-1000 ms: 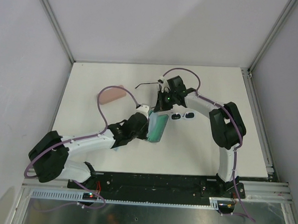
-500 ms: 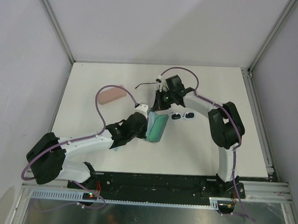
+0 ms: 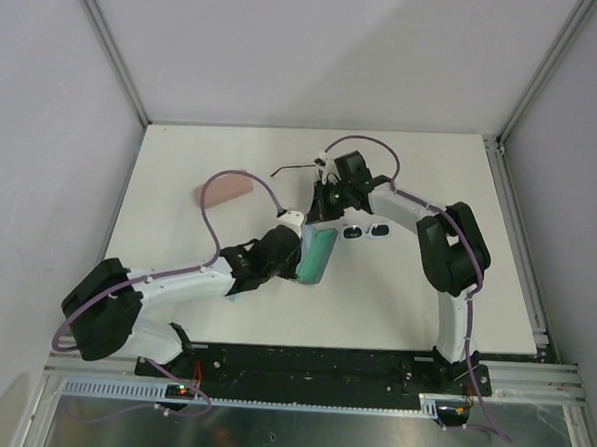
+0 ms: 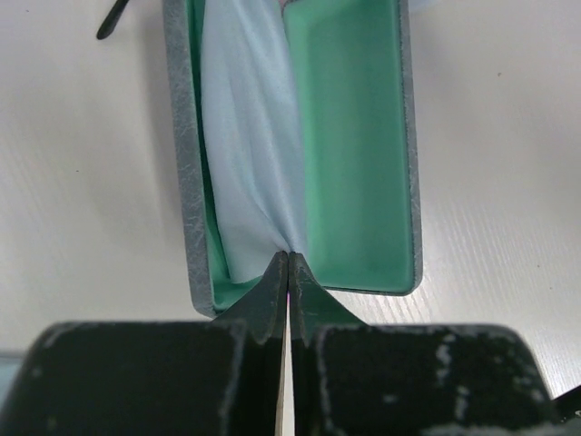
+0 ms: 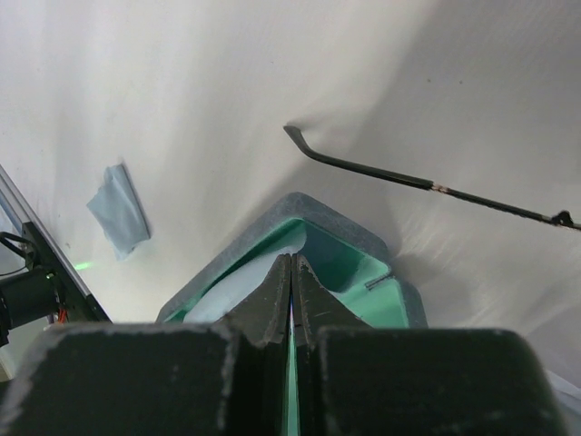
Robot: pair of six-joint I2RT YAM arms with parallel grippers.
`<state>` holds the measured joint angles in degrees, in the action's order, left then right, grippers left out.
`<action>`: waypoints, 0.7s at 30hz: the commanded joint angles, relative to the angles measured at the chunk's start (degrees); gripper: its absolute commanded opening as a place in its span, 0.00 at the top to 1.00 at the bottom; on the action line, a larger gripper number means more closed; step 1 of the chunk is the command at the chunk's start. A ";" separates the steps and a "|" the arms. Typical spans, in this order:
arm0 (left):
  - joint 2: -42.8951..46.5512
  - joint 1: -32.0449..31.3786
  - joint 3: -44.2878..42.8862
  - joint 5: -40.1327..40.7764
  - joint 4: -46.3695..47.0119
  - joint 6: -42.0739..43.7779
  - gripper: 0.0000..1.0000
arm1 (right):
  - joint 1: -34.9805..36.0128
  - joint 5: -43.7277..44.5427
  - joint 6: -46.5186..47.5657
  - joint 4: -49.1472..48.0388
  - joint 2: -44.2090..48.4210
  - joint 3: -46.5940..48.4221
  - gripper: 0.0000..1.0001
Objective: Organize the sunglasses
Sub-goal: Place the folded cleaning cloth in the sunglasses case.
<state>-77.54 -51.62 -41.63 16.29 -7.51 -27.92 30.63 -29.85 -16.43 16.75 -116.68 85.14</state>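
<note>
Packing is barely begun: black pair (image 3: 293, 169) lies on bench (image 3: 483, 302) at 12 o'clock from open case (image 4: 356, 154), white pair (image 3: 368, 230) at 2 o'clock. Left tool (image 4: 288, 259), closed, pinches cloth (image 4: 245, 136) inside case; right tool (image 5: 291, 263), closed, pinches its other end.

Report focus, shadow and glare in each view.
Left wrist: the left gripper is a soft blur, while the cloth and case are sharp. Right wrist: the right gripper blurs too; a broad shadow dims the table behind the black sunglasses. Top external: even light, soft shadows.
</note>
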 commanded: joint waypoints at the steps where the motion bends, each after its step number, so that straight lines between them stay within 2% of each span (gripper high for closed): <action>1: -1.54 -1.33 -3.40 0.56 0.51 1.33 1.00 | -0.99 -0.91 0.83 -1.74 1.18 -1.61 1.00; 21: -10.93 -7.55 -8.98 0.63 0.87 0.58 1.00 | -4.10 0.85 2.05 -1.17 6.39 -9.14 1.00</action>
<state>-87.00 -57.84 -47.44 16.29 -7.68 -27.88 27.40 -29.87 -15.40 16.36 -114.02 76.99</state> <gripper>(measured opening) 0.005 0.009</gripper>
